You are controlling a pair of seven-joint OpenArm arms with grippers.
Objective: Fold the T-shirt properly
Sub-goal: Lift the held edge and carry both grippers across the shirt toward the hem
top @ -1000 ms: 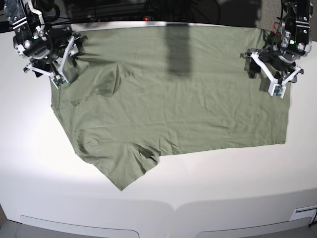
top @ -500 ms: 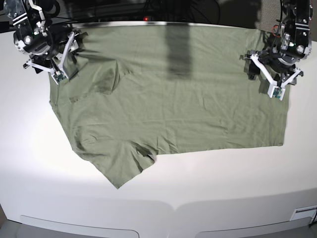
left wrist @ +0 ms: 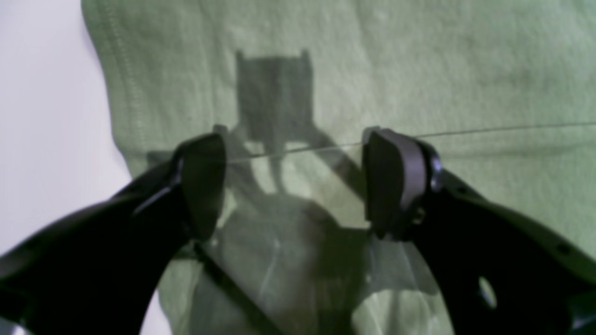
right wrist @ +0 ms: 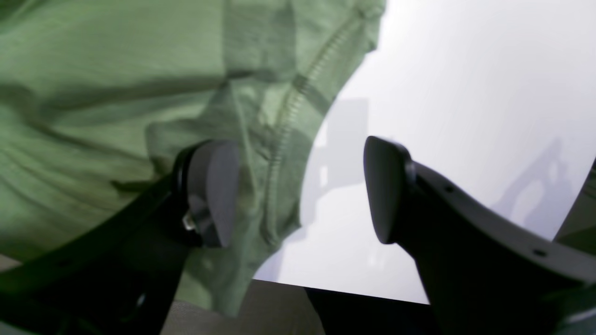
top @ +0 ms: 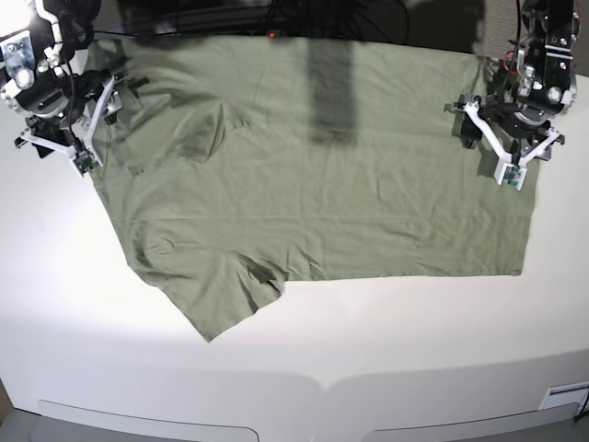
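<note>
The T-shirt (top: 313, 175) lies spread flat over most of the white table (top: 386, 341), low enough to pass over anywhere. Bare tabletop runs wide along the near side and both outer edges. The right gripper (top: 85, 138) and left gripper (top: 508, 152), both spread open, occupy the far corners; dark clutter, seemingly cables (top: 276, 14), lines the far edge.

- No readable text, brand, number or sign is showing in any view.
- The plain sage-green, wrinkled cotton T-shirt (top: 313, 175) is showing only bare cloth and stitched hems, with no print or label that can be read.
- The white curved surface (top: 386, 341) is carrying no markings.
- The small white plate (top: 563, 396) at the surface's lower right corner is appearing too small to read.
</note>
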